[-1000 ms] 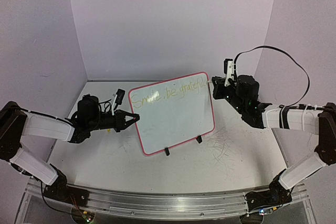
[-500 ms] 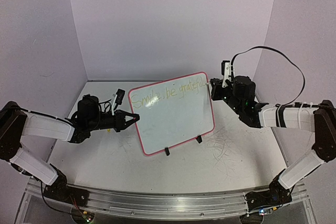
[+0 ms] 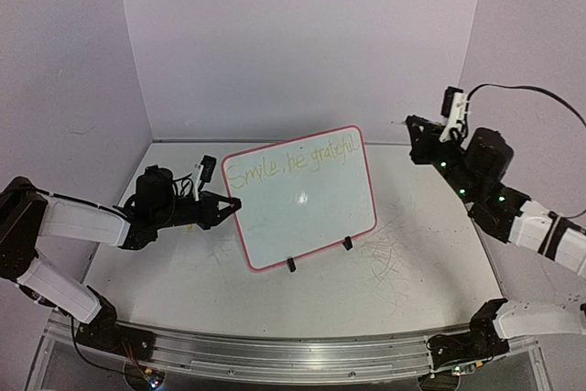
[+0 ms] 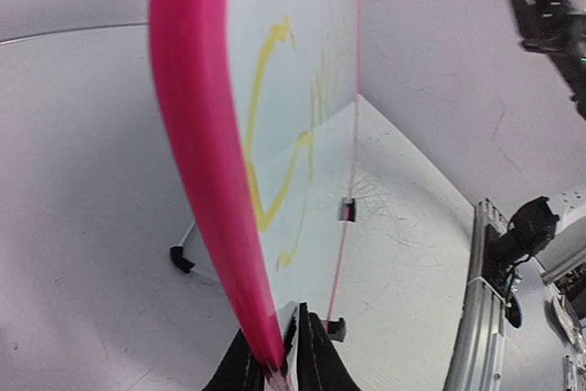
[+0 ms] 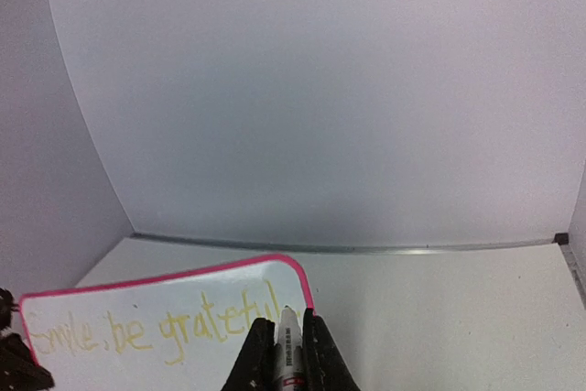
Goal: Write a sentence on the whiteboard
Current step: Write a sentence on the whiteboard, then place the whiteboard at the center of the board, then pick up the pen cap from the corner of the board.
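The whiteboard (image 3: 307, 203), white with a pink-red frame, stands tilted on two black clip feet at mid-table. The yellow-green sentence (image 3: 293, 164) "Smile, be grateful" runs along its top. My left gripper (image 3: 233, 208) is shut on the board's left edge; in the left wrist view its jaws (image 4: 286, 354) pinch the pink frame (image 4: 197, 162). My right gripper (image 3: 409, 124) is raised to the right of the board, apart from it, shut on a white marker (image 5: 289, 341) with its tip forward. The board's top right corner (image 5: 298, 272) and the sentence (image 5: 156, 329) show to the left of that marker.
Faint scribble marks (image 3: 389, 254) cover the tabletop right of the board. Purple walls close in the back and sides. A metal rail (image 3: 293, 354) runs along the near edge. The right arm's cable (image 3: 540, 93) loops above it.
My right gripper with the marker has pulled away from the board's top right corner, moving right and up. The left gripper and board have not moved.
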You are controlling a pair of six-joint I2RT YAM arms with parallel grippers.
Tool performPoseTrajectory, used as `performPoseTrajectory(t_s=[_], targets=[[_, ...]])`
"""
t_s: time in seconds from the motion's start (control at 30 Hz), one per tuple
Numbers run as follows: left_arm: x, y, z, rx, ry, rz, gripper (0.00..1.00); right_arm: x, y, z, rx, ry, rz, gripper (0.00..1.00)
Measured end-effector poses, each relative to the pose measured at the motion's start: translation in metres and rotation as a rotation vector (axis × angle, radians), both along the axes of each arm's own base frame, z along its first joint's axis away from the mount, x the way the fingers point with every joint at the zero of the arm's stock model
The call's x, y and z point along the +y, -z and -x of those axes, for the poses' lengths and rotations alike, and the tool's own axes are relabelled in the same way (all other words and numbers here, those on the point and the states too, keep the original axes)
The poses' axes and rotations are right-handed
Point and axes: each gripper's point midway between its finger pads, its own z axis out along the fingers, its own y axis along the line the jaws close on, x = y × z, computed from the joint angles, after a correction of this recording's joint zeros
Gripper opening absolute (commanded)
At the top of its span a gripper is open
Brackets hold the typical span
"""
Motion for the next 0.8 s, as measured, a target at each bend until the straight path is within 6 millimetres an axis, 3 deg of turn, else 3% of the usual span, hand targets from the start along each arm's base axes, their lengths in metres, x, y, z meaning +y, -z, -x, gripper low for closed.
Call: performPoseTrajectory(t_s=[0.1, 0.2, 0.33, 0.47, 0.6, 0.7, 0.8], targets=[[0.007, 0.007, -0.008, 0.002, -0.05, -0.032, 0.33, -0.023, -0.047, 0.031, -0.109, 0.016, -0.068, 0.0], [0.011, 0.008, -0.011, 0.001, -0.078, -0.045, 0.42, -0.036, -0.058, 0.043, -0.131, 0.037, -0.077, 0.0], [0.016, -0.006, -0.011, -0.026, -0.103, -0.037, 0.5, -0.035, -0.035, 0.04, -0.072, 0.047, -0.033, 0.0], [0.024, -0.035, -0.004, -0.072, -0.13, 0.0, 0.7, -0.029, -0.006, 0.033, 0.007, 0.038, 0.026, 0.0], [0.042, -0.06, 0.012, -0.077, -0.185, 0.062, 0.74, -0.02, 0.007, 0.029, 0.034, 0.005, 0.06, 0.0], [0.057, -0.061, 0.019, 0.009, -0.254, 0.083, 0.74, -0.012, 0.019, 0.024, 0.06, -0.022, 0.088, 0.0], [0.073, -0.035, 0.014, 0.17, -0.379, 0.036, 0.73, -0.006, 0.027, 0.023, 0.078, -0.043, 0.11, 0.0]])
